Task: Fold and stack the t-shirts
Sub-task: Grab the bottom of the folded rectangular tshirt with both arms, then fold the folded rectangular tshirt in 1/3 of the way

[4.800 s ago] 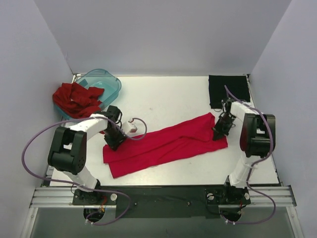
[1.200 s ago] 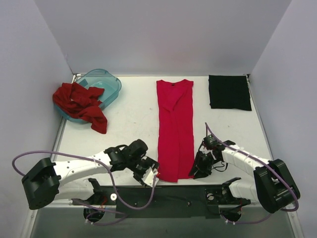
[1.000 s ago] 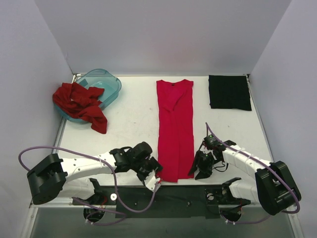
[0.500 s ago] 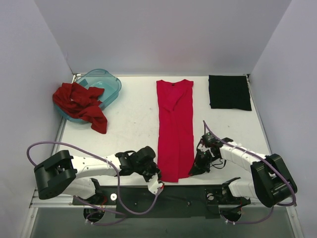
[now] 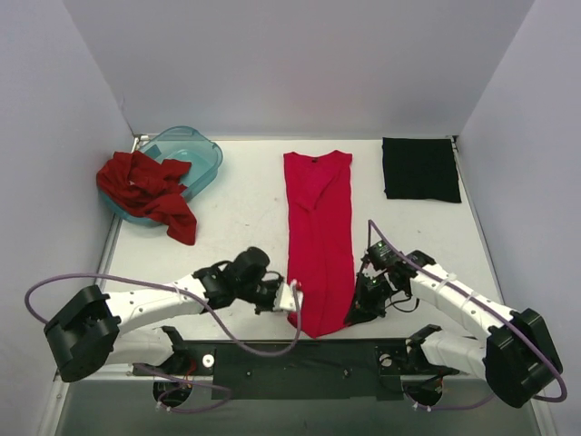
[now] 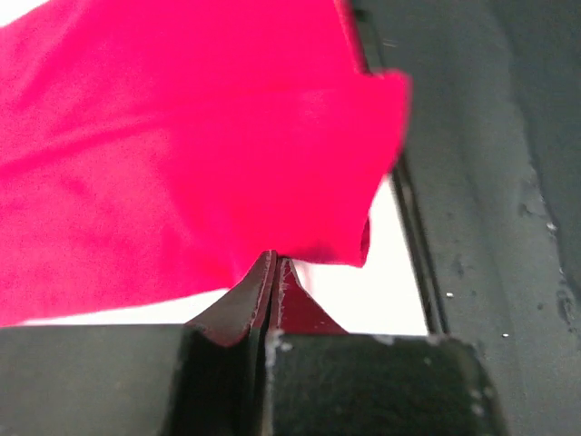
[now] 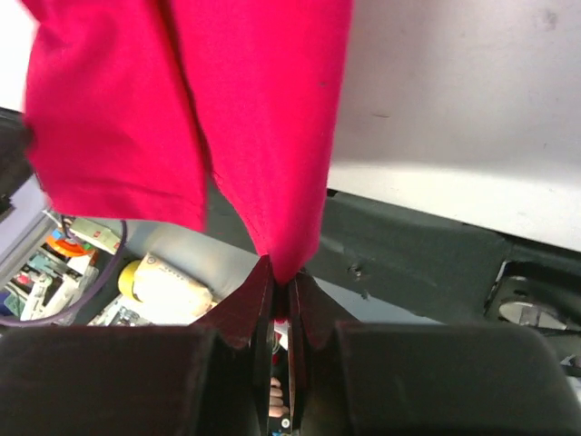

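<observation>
The crimson-pink t-shirt (image 5: 318, 232) lies as a long narrow strip down the middle of the table, collar at the far end. My left gripper (image 5: 292, 301) is shut on its near left corner (image 6: 300, 218). My right gripper (image 5: 356, 312) is shut on its near right corner (image 7: 272, 154). Both near corners are lifted off the table. The brick-red t-shirt (image 5: 145, 189) lies crumpled over the rim of the teal tub (image 5: 195, 154) at far left. The black t-shirt (image 5: 419, 169) lies folded flat at far right.
The black rail (image 5: 300, 356) runs along the table's near edge just behind both grippers. The white walls close in the table on the left, back and right.
Both grippers have closed on the near corners of the crimson-pink shirt and raised them. The near hem has shifted slightly and the shirt's far end moved a little left.
</observation>
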### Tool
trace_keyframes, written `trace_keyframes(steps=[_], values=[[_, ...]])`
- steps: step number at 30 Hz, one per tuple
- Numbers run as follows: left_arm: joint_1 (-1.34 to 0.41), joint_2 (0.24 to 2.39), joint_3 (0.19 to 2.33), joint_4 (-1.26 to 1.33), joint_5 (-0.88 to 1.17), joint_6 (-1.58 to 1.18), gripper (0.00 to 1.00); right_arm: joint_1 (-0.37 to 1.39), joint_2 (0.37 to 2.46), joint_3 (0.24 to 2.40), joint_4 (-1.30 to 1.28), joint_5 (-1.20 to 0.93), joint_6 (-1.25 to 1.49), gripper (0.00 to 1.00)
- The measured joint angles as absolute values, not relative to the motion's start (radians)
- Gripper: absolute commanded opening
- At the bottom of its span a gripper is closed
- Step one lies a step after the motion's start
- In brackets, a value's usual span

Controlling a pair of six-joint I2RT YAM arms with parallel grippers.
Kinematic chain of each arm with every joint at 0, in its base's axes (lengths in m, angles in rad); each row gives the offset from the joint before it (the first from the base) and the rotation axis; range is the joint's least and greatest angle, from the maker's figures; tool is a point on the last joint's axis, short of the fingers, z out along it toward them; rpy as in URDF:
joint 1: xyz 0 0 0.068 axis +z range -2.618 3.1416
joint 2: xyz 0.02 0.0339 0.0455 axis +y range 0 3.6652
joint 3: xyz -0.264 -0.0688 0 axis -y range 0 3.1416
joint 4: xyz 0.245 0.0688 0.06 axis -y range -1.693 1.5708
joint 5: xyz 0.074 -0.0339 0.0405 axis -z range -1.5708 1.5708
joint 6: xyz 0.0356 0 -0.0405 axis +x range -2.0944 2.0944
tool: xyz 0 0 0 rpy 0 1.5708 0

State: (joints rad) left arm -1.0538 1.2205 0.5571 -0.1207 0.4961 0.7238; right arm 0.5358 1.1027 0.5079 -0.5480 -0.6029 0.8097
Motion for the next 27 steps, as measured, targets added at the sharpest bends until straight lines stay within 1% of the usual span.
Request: trace_keyframes(steps=[4,8,13,19,27], values=[[-0.858,1.22,0.607,-0.093,0.559,0.479,0.0,0.493,1.113,0.622,-0.634,-0.599,0.791,0.0],[-0.815,1.242,0.684,-0.009,0.578,0.279,0.0,0.398,1.201,0.83,-0.68,-0.552,0.737,0.0],[-0.717,1.348,0.763,0.073,0.577,0.084,0.0,0.316,1.411,1.055,-0.663,-0.528,0.66,0.0],[-0.601,1.504,0.891,0.104,0.511,-0.034,0.0,0.243,1.67,1.233,-0.644,-0.528,0.593,0.0],[-0.548,1.655,0.985,0.133,0.45,-0.096,0.0,0.187,1.815,1.389,-0.641,-0.556,0.557,0.0]])
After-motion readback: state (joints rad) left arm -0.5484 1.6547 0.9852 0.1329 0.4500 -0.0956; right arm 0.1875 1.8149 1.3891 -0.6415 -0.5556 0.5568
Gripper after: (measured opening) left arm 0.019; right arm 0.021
